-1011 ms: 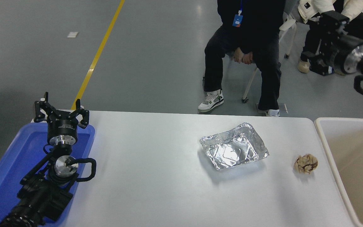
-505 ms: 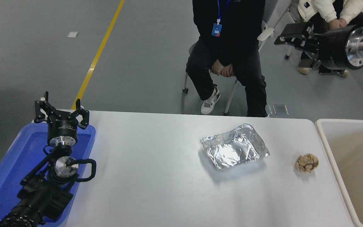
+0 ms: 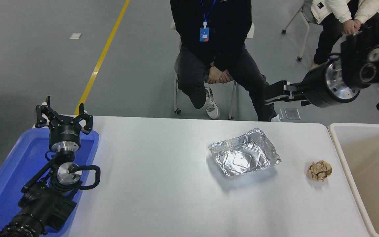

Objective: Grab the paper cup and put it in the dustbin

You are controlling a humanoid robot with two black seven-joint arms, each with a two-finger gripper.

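Observation:
The paper cup is out of view; none shows on the table or in the visible part of the dustbin. The dustbin [image 3: 336, 141], beige with a thick cream rim, stands at the table's right end. My right gripper [image 3: 270, 95] hangs in the air beyond the table's far edge, above and behind the foil tray, pointing left, open with nothing in it. Parked over the blue tray at the lower left, my left gripper [image 3: 63, 116] is open and empty.
A silver foil tray [image 3: 244, 153] lies right of the table's middle. A crumpled brown paper ball [image 3: 319, 170] sits between it and the dustbin. A blue plastic tray [image 3: 8, 177] is at the left end. Two people sit beyond the far edge.
My right arm has swung from the upper right corner down and to the left, toward the table's far edge. The seated person in black has shifted left. The left arm has not moved.

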